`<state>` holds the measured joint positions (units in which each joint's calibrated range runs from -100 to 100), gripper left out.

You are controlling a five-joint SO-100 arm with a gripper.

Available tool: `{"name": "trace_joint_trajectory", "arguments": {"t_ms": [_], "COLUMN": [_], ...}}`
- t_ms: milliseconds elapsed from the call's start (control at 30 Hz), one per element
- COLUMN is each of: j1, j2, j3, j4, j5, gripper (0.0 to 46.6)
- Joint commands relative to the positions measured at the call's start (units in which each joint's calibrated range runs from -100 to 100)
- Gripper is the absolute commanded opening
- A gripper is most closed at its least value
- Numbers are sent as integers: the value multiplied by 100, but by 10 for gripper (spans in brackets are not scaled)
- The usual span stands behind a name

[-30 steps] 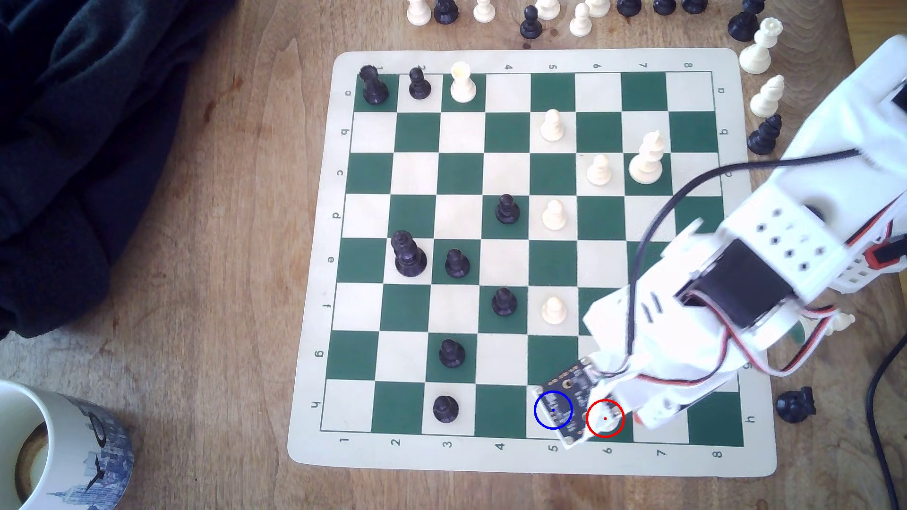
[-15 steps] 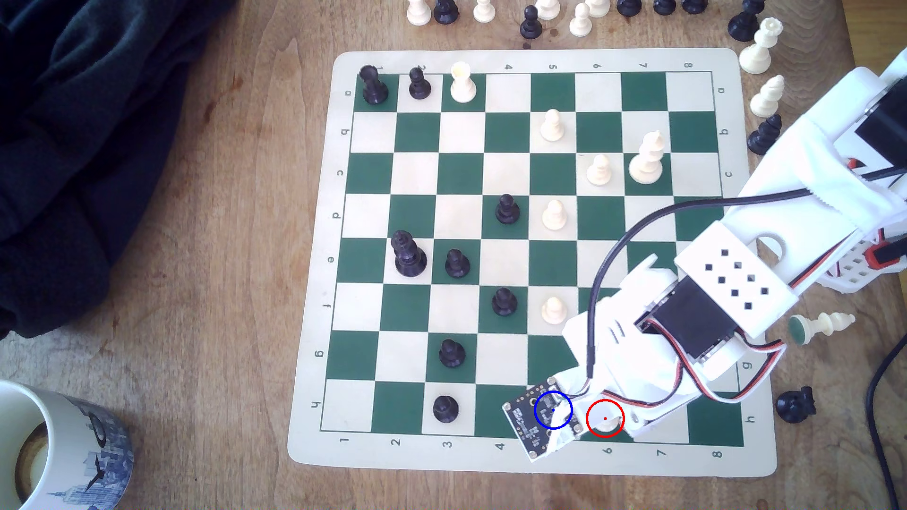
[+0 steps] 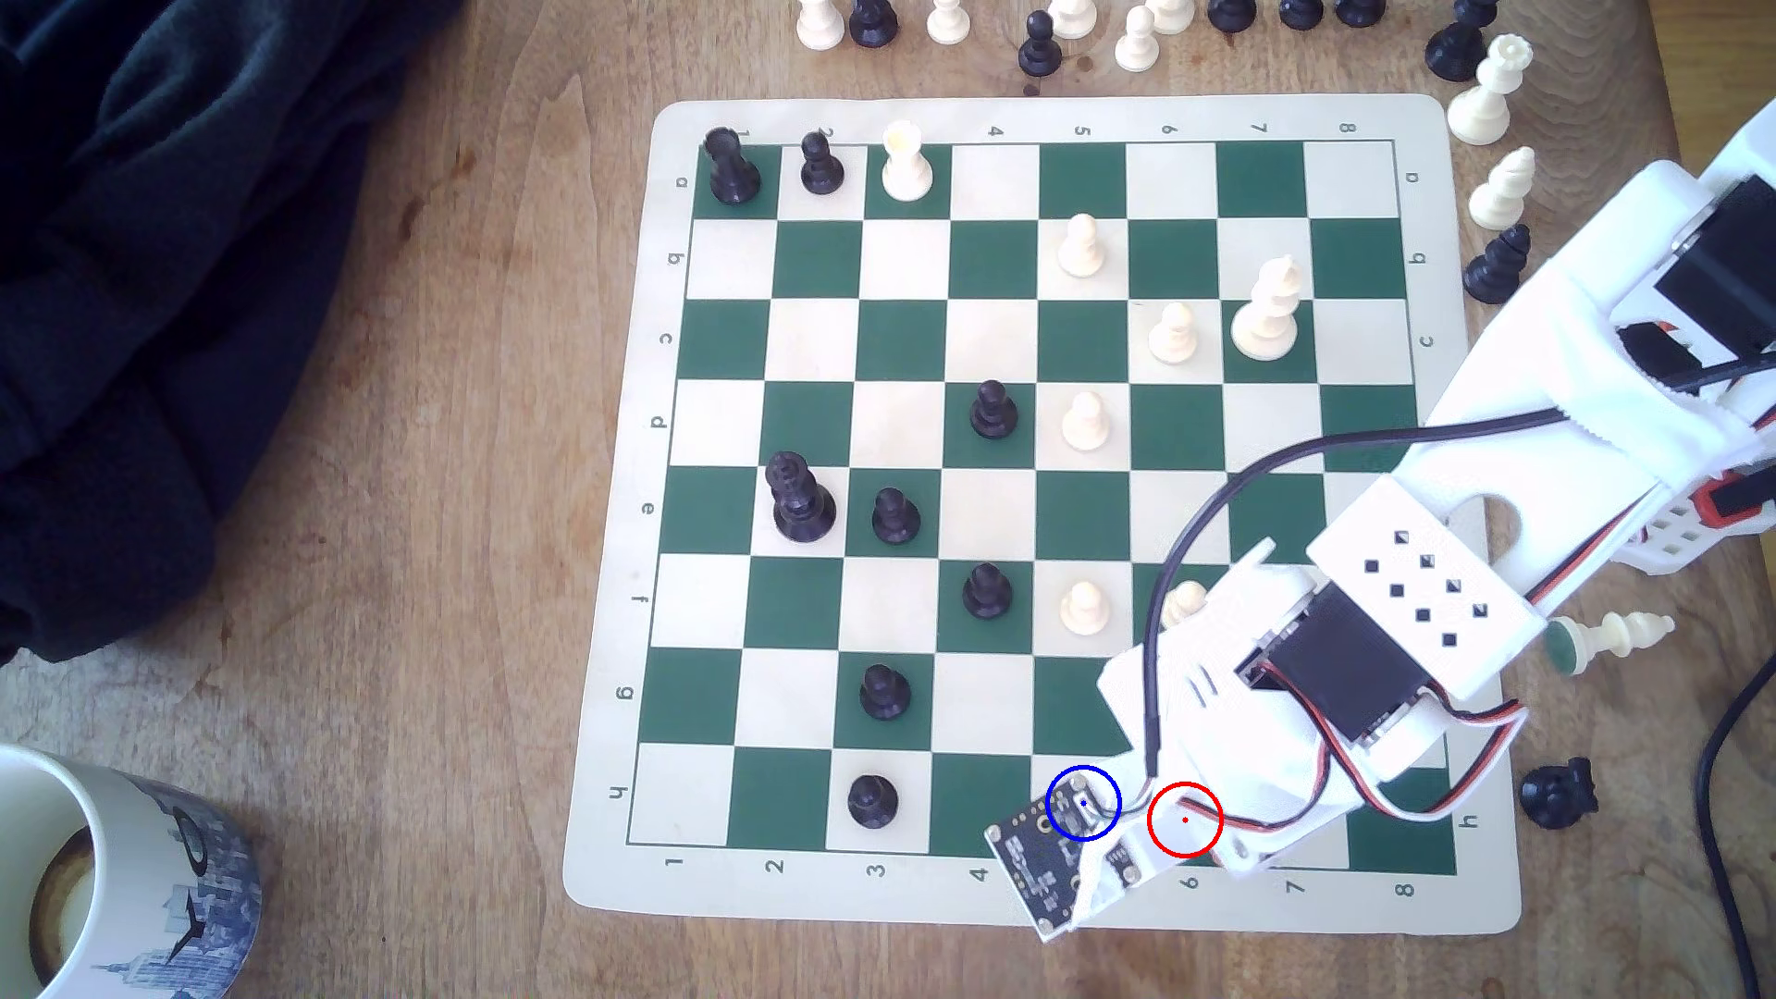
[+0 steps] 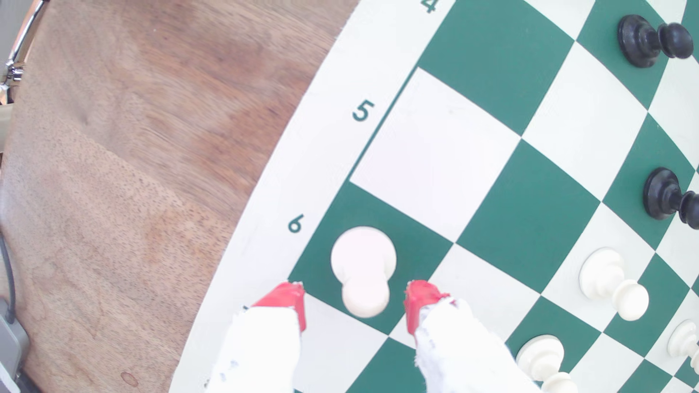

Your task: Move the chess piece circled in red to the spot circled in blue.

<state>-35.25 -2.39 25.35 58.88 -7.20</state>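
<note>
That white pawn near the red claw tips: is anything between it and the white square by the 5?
No. In the wrist view, only bare green board separates the pawn from the white square. The open gripper straddles the pawn.

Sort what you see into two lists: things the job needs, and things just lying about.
Needed:
- white pawn between the open jaws of the gripper
- blue-circled white square beside it

Lying about:
- mug
- dark cloth
- spare pieces off the board
- black pawn
</note>
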Motion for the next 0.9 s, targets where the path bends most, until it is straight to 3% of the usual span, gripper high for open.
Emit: {"name": "trace_joint_trajectory", "arguments": {"t_ms": [0,467,667,867], "j1": [-30,-46,-53,-53], "j2": [-24,120,128,145], "j3": [-459,-577,-577,-577], "j4": [-82,-114,-24,0], "j5": [-20,10,0,10], "gripper": [146,97,138,137]}}
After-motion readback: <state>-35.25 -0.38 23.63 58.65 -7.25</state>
